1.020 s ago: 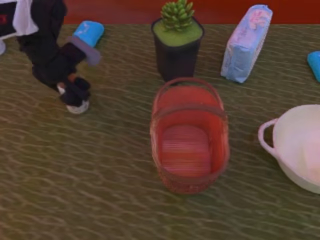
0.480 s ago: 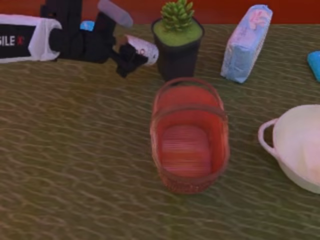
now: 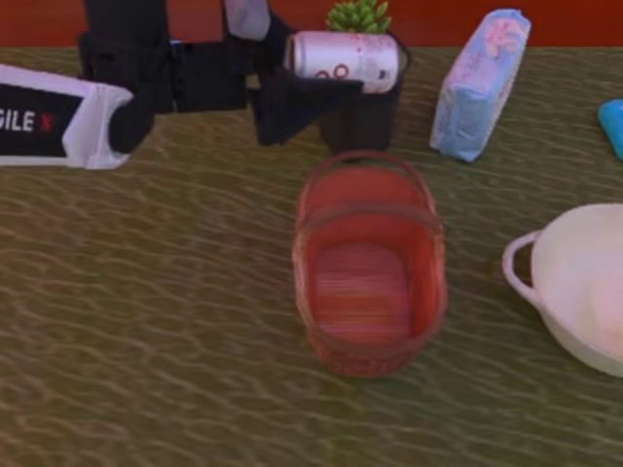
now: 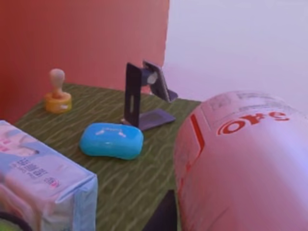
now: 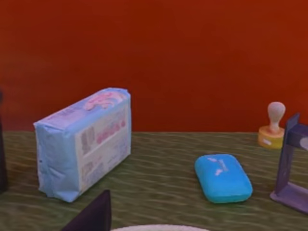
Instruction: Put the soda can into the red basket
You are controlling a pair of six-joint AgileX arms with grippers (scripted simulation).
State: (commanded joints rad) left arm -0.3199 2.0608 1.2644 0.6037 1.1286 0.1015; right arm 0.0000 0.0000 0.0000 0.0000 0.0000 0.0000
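The soda can (image 3: 347,59) is silver-white with red lettering. It lies sideways in the air over the plant pot at the back of the table, with my left gripper (image 3: 292,68) shut on its left end. In the left wrist view the can (image 4: 240,163) fills the near side, with one dark finger (image 4: 163,214) against it. The red basket (image 3: 368,173) is oval and woven, with two thin handles. It stands in the middle of the table, just in front of the can, with nothing in it. My right gripper is outside the top view; its wrist view shows one dark finger (image 5: 94,214) spread wide.
Under the can stands a black pot (image 3: 362,119) with a green succulent. At the back right lies a blue tissue pack (image 3: 479,83). There is a blue soap bar (image 3: 613,125) at the right edge and a white handled bowl (image 3: 574,282) at the right. A phone stand (image 4: 144,96) and a stamp (image 4: 57,94) stand farther off.
My left arm picked the can up from the table's left side. It has carried it up and to the right, until it is above the plant pot behind the basket.
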